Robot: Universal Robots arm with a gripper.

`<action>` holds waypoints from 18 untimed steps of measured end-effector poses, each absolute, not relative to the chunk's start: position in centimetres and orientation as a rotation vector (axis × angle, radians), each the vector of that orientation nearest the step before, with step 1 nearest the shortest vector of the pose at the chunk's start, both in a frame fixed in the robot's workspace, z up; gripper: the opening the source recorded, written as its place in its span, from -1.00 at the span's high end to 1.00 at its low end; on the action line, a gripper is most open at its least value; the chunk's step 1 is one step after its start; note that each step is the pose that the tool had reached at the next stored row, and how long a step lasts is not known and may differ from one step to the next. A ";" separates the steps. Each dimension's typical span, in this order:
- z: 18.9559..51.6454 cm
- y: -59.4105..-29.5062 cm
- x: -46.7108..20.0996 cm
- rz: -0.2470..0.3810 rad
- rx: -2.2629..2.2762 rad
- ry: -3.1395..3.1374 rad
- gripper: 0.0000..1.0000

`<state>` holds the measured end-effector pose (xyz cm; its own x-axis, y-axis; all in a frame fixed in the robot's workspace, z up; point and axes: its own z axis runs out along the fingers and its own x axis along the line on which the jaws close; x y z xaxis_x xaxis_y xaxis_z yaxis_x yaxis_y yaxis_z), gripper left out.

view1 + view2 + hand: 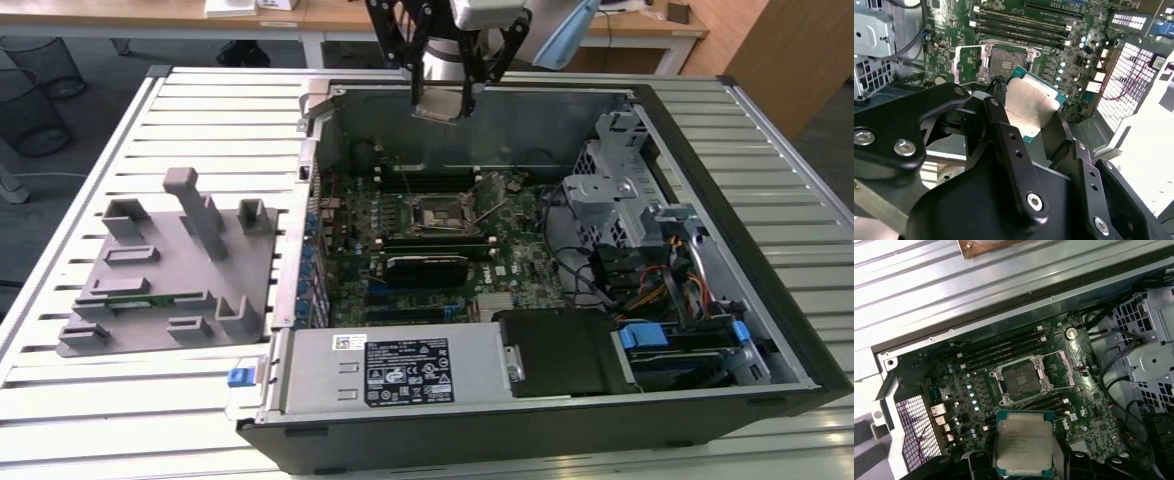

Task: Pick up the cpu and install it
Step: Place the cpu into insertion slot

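My gripper (441,100) hangs high over the back wall of the open computer case and is shut on the cpu (441,110). In both wrist views the cpu (1031,107) (1024,442) is a small square chip with a silvery top plate and a green edge, clamped between the black fingers (1004,125). The open socket (441,212) sits on the green motherboard below, its metal frame flipped up. In the wrist views the socket (1006,60) (1021,380) lies a good way beneath and beyond the chip, with nothing in it.
A grey tray (80,300) with upright blocks and a narrow green memory stick (134,297) lies at the exterior view's left. Inside the case are memory slots (427,180), drive cages (607,190), cables and a power supply (400,370).
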<state>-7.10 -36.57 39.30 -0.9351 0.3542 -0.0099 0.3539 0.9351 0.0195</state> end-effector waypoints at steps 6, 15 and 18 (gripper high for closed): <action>39.3 -36.6 -7.1 0.019 0.675 3.053 -0.06; 39.2 -36.6 -7.1 0.007 0.850 3.007 -0.06; 39.2 -36.6 -7.1 0.002 0.902 2.991 -0.06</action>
